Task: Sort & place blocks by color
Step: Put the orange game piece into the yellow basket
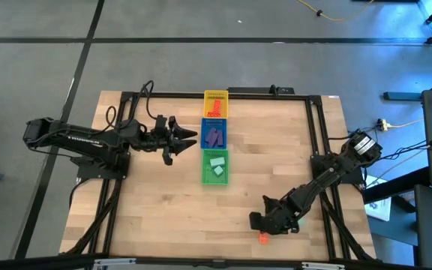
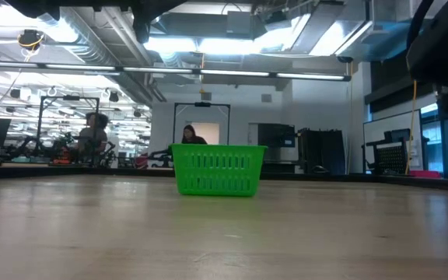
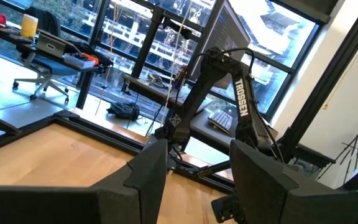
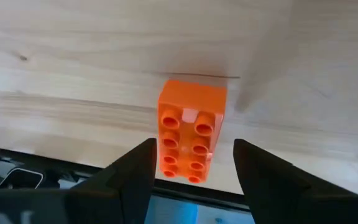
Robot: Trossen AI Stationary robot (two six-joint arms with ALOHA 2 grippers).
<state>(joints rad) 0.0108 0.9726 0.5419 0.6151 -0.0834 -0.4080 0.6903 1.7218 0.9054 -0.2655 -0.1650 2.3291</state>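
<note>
Because the orange brick (image 4: 191,130) lies right at the counter's (image 1: 163,202) near edge, a skewed descent could nudge it off. The right hand (image 4: 191,165) hovers above it, fingers apart, gripping nothing. The left hand (image 1: 188,139) waits open beside the blue tray (image 1: 215,135). Only the right wrist view shows the brick's studs; the high view shows sorted bricks in the trays.

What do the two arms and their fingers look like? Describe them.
Both arms are dark, jointed and slim. The left arm carries white lettering along its link, with black cables looping near its wrist. The right arm, seen from the left wrist camera, bears white "TROSSEN" lettering. Each gripper ends in two flat, dark, wedge-shaped fingers.
</note>
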